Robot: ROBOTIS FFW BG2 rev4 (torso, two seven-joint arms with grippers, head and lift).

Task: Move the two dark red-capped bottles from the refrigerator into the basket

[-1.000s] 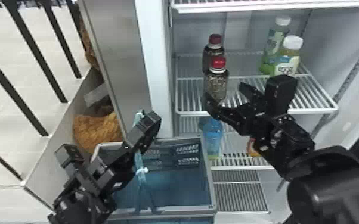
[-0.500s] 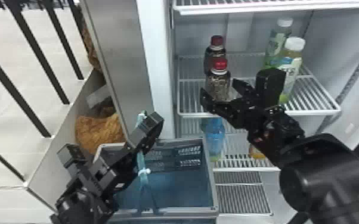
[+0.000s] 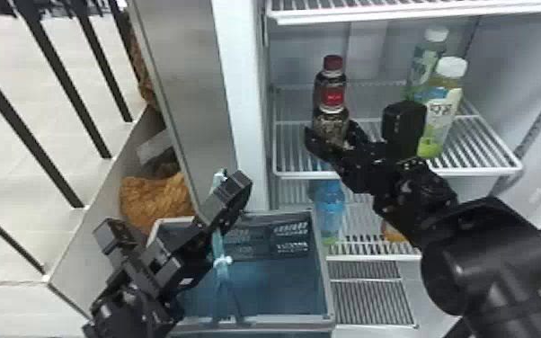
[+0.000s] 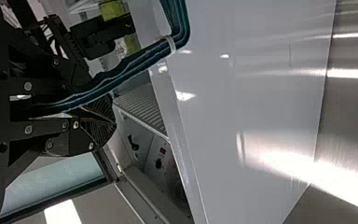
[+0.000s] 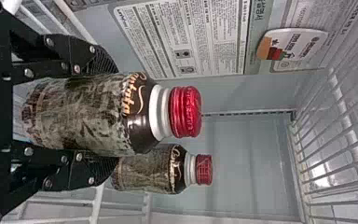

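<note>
In the head view my right gripper (image 3: 330,139) stands open around the front dark bottle (image 3: 329,123) on the refrigerator shelf. The rear dark bottle (image 3: 323,85) is upright behind it. In the right wrist view the front bottle (image 5: 79,114) lies between the fingers of my right gripper (image 5: 105,114), with its red cap pointing away; the rear bottle (image 5: 151,170) stands beyond. My left gripper (image 3: 227,200) is at the basket (image 3: 325,269), shut on a teal strap (image 3: 218,251). The left wrist view shows the strap (image 4: 135,60) running through my left gripper (image 4: 91,114).
Two white-capped bottles, one (image 3: 440,108) in front of the other (image 3: 427,58), stand right of the dark ones. A blue bottle (image 3: 329,206) is on the lower shelf (image 3: 364,247). The refrigerator's white side edge (image 3: 247,112) rises between my grippers.
My right gripper has moved a little left and forward, closer around the front bottle. The left arm is nearly still, and both dark bottles remain on the shelf.
</note>
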